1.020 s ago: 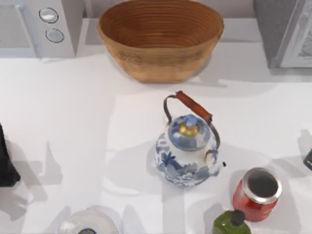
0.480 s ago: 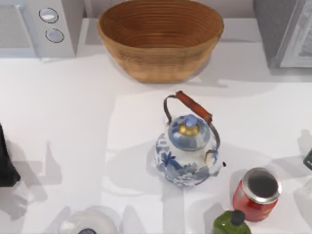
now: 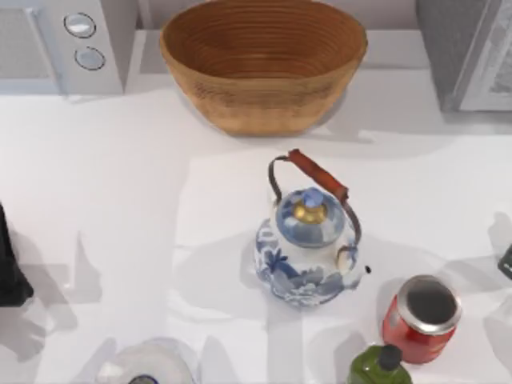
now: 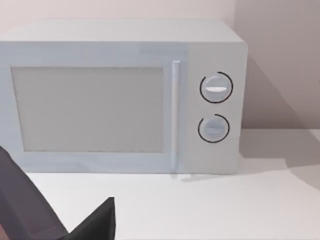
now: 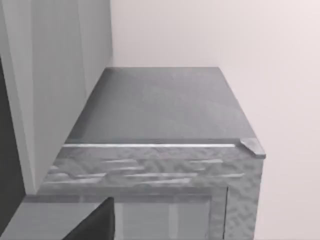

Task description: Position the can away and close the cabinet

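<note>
Almost nothing has shifted since a second ago: only the dark sliver of the right gripper (image 3: 506,262) at the right edge of the top view sits a touch lower, and whether it is wide or narrow I cannot tell. At the left edge, the left gripper (image 3: 10,268) is a black shape in the same spot as before; its spread cannot be told either. In the lower right, the small red cylindrical can with a shiny silver top (image 3: 422,318) stands upright on the white table (image 3: 104,192), touching the green bottle with a black cap (image 3: 379,365) below it and just beside the blue-and-white floral kettle (image 3: 308,250) at centre. A woven wicker basket (image 3: 262,64) sits top centre, a white microwave (image 4: 120,95) upper left, and a grey cabinet (image 5: 160,150) upper right.
</note>
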### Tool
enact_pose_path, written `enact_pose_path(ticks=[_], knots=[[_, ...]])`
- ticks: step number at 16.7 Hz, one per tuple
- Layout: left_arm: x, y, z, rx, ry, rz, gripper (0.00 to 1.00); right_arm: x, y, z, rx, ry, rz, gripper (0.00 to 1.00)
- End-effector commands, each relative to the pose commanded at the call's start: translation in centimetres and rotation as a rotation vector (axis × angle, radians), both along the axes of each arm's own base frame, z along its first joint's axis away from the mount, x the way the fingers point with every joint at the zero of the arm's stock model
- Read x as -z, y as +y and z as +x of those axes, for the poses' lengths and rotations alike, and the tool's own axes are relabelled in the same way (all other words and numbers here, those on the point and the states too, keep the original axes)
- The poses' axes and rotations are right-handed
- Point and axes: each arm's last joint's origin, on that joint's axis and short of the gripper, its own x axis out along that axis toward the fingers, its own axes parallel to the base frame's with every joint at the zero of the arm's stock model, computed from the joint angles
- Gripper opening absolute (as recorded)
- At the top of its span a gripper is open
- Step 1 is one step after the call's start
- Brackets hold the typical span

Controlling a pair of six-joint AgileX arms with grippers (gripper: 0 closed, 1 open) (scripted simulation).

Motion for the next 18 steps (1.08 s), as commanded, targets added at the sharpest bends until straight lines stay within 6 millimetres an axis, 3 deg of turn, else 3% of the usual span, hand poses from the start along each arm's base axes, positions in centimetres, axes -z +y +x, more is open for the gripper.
enact_pose_path(ticks=[4,6,9,11,14,18], knots=[[0.0,0.0,0.0,0.0,0.0,0.0,1.0,0.4,2.8,4.2,0.008,0.021,0.011,1.0],[0.0,0.0,0.0,0.0,0.0,0.0,1.0,0.3,5.9,6.6,0.007,0.026,0.006,1.0],[0.0,0.0,0.0,0.0,0.0,0.0,1.0,-0.1,12.2,9.2,0.001,0.017,-0.009,1.0],[0.0,0.0,0.0,0.0,0.0,0.0,1.0,-0.4,16.9,9.7,-0.001,0.004,-0.016,1.0],[0.0,0.0,0.0,0.0,0.0,0.0,1.0,-0.5,23.1,8.8,-0.002,-0.008,-0.017,1.0],[0.0,0.0,0.0,0.0,0.0,0.0,1.0,-0.3,28.1,6.8,-0.001,-0.008,-0.012,1.0]])
